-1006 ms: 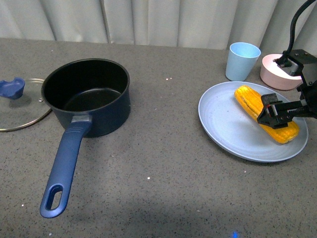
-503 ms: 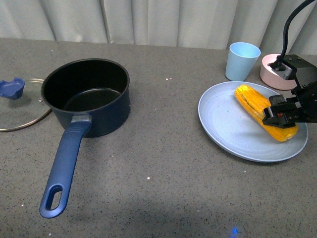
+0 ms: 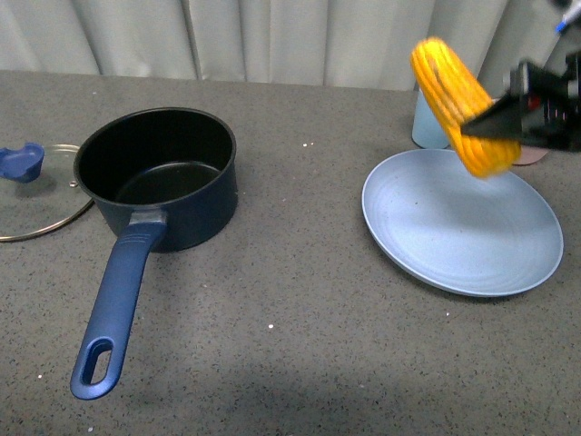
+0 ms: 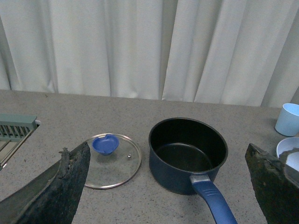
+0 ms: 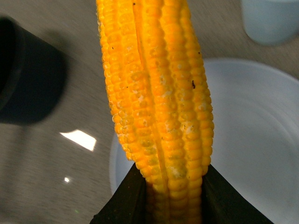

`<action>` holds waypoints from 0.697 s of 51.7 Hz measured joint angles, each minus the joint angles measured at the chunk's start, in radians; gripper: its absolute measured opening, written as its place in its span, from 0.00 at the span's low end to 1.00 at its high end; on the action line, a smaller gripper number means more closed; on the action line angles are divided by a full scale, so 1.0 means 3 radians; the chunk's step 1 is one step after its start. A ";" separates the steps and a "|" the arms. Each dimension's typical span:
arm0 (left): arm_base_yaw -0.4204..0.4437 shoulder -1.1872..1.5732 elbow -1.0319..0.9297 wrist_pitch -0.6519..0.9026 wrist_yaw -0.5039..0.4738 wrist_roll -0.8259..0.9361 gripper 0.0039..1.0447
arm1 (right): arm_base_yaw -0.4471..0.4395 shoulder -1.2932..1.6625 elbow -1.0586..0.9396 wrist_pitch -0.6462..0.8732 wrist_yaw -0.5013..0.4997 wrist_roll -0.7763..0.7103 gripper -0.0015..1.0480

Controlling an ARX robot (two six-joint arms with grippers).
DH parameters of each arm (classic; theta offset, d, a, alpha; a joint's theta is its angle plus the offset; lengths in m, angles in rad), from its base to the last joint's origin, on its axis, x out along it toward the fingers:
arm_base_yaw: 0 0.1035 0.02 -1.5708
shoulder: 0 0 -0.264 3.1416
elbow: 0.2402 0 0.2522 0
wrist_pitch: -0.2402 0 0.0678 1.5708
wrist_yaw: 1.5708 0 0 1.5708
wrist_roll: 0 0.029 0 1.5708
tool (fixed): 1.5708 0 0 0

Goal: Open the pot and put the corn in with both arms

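Note:
The dark navy pot (image 3: pixel 159 177) stands open at the left of the table, its long blue handle (image 3: pixel 116 309) pointing toward me; it also shows in the left wrist view (image 4: pixel 188 154). Its glass lid (image 3: pixel 32 186) with a blue knob lies flat to the pot's left. My right gripper (image 3: pixel 497 120) is shut on the yellow-orange corn (image 3: pixel 454 100) and holds it in the air above the blue plate (image 3: pixel 463 227). In the right wrist view the corn (image 5: pixel 159 102) sits between the black fingers (image 5: pixel 126 200). My left gripper (image 4: pixel 168 186) is open and empty, back from the pot.
A light blue cup (image 3: pixel 423 127) and a pink bowl (image 3: pixel 534 156) stand behind the plate, partly hidden by the corn and gripper. White curtains hang at the back. A grey rack edge (image 4: pixel 14 128) shows beside the lid in the left wrist view.
My right gripper closed on the corn on the plate, then lifted it up off the plate and a little left. The plate now lies bare. The pot and lid have not moved.

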 joint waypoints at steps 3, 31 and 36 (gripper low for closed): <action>0.0000 0.0000 0.0000 0.0000 0.0000 0.0000 0.94 | 0.0079 -0.0108 -0.0004 0.0112 -0.0165 0.0224 0.21; 0.0000 0.0000 0.0000 0.0000 -0.0001 0.0000 0.94 | 0.1216 0.0501 0.0656 0.0534 -0.0609 0.2003 0.20; 0.0000 0.0000 0.0000 0.0000 -0.0001 0.0000 0.94 | 0.1325 0.0646 0.0872 0.0478 -0.0629 0.2076 0.20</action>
